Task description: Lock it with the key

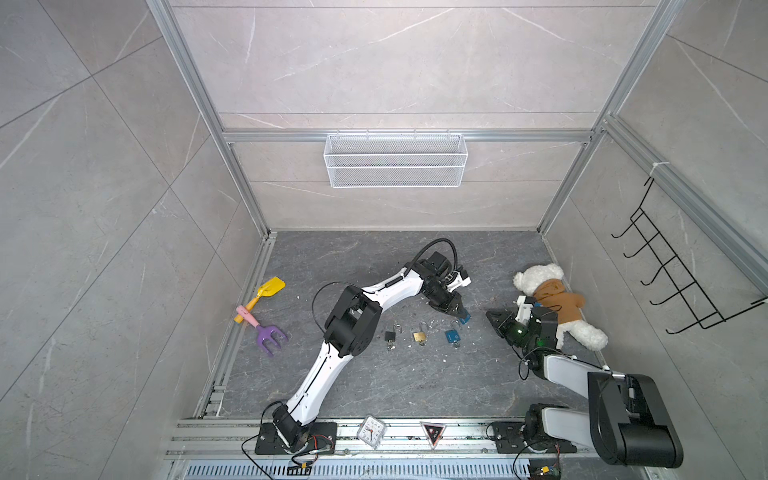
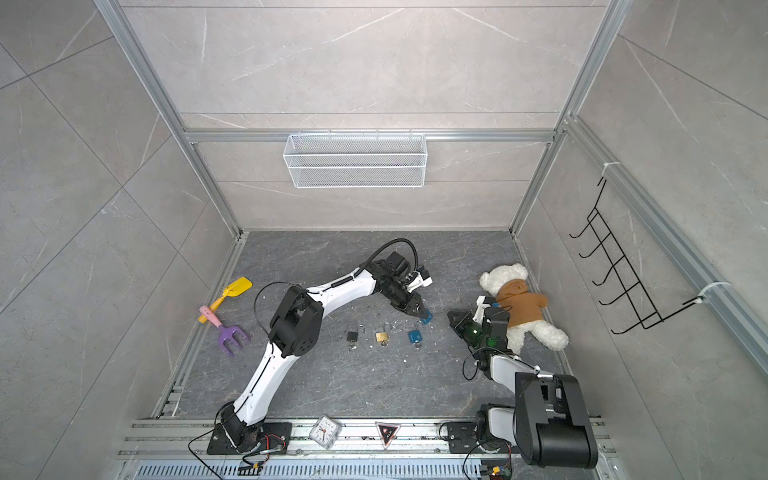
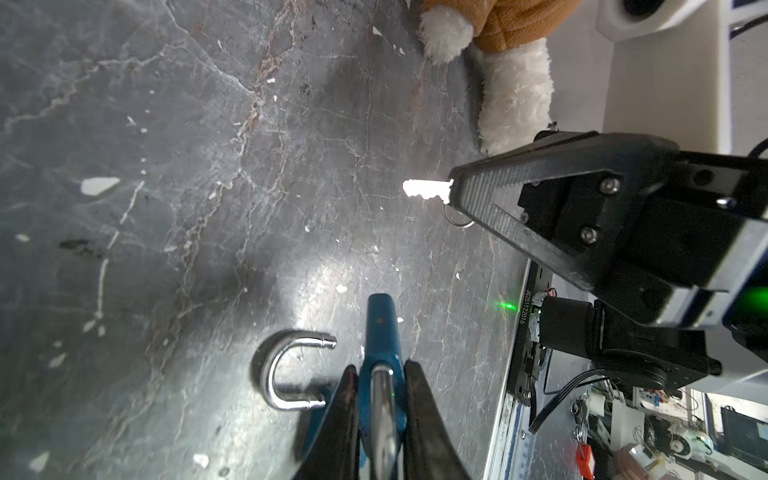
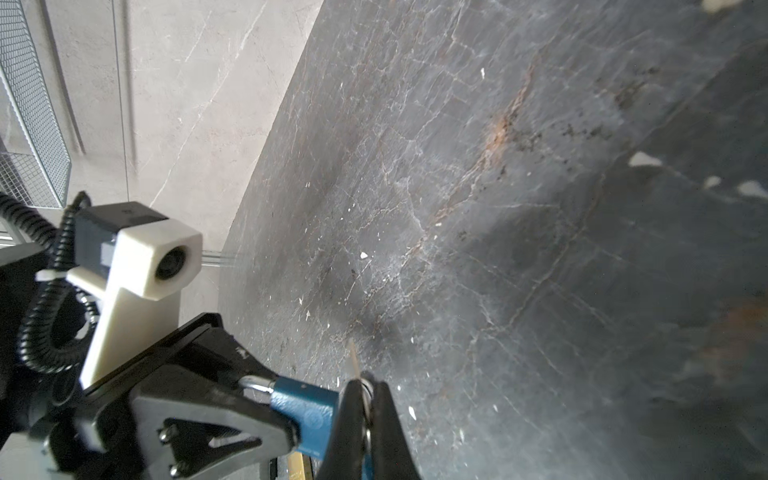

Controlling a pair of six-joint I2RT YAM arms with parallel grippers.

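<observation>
My left gripper [image 1: 458, 312] [image 3: 380, 370] is shut on a blue padlock [image 3: 380, 328] [image 4: 307, 409] and holds it just above the dark floor. The lock's body sticks out past the fingertips in the left wrist view. My right gripper [image 1: 493, 314] [image 4: 365, 382] is shut on a small silver key [image 3: 428, 191]. The key's blade juts out of the right gripper's fingertips [image 3: 461, 187] toward the lock, with a gap between blade and lock. In the right wrist view the key [image 4: 354, 357] shows edge-on, right beside the lock's body.
Three more padlocks lie in a row on the floor: black [image 1: 390, 336], brass [image 1: 420, 336] and blue [image 1: 452, 336], the last with its shackle [image 3: 286, 374] open. A teddy bear [image 1: 557, 303] lies behind my right arm. Toy shovel [image 1: 268, 289] and rake [image 1: 270, 332] lie far left.
</observation>
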